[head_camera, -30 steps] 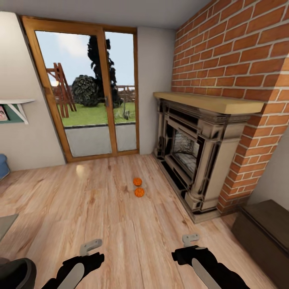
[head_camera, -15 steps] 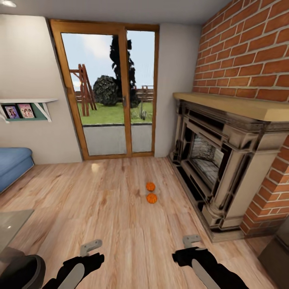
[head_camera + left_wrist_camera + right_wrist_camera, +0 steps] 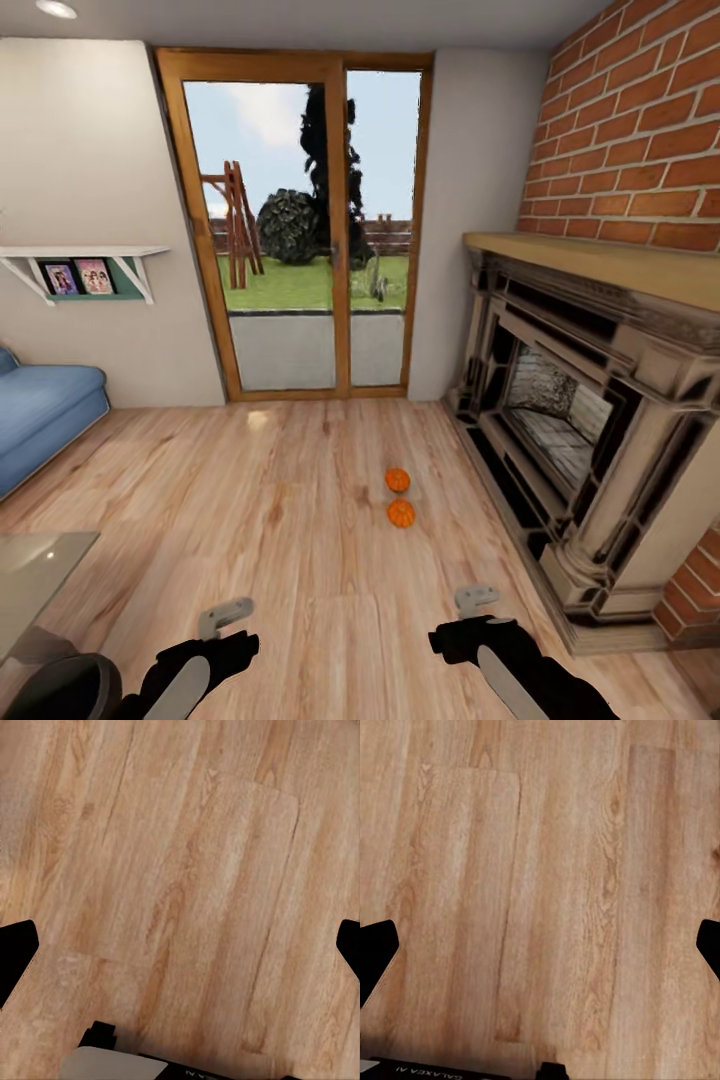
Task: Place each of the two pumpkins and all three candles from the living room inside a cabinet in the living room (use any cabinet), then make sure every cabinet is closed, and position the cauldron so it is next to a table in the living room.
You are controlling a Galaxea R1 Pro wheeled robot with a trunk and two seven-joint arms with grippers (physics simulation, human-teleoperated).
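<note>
Lying on the floor (image 3: 250,500) well ahead of both spread, empty hands (image 3: 225,615) (image 3: 476,598), the pumpkins (image 3: 400,497) appear shifted right since the camera turned.

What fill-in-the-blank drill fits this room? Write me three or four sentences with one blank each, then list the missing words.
1. The two pumpkins lie on the wooden ____.
2. On the side of the pumpkins toward the robot's right stands the ____ under a brick wall.
3. The sofa by the robot's left is coloured ____.
4. In both wrist views, the left gripper and the right gripper have their fingers spread wide, so both are ____.

Missing words: floor; fireplace; blue; open
</note>
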